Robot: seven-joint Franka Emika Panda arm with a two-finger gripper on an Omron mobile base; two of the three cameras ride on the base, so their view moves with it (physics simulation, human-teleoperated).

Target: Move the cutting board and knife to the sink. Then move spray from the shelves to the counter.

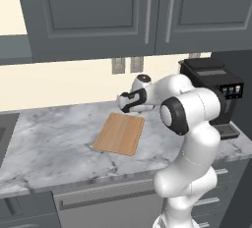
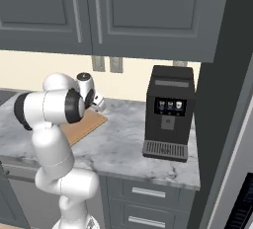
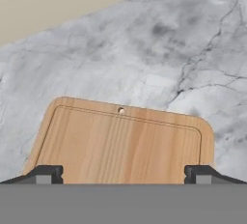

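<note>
The cutting board (image 1: 119, 133) lies flat on the marble counter (image 1: 54, 138), a light-brown wooden slab with grain stripes. My gripper (image 1: 123, 105) hovers just above its far end, pointing down, jaws open and empty. In the hand view the cutting board (image 3: 123, 141) spans the space between both dark fingertips (image 3: 46, 174), with a small hole near its far edge. From the right base view the gripper (image 2: 99, 103) sits over the board's corner (image 2: 84, 124). A dark recess at the counter's left end is the sink (image 1: 4, 138). The knife and spray are out of view.
A black coffee machine (image 1: 211, 92) (image 2: 170, 112) stands on the counter to the right of the board. Dark upper cabinets (image 1: 98, 11) hang overhead, and a dark slab shelf end (image 1: 15, 50) shows at upper left. Two wall outlets (image 1: 127, 65) sit behind the arm.
</note>
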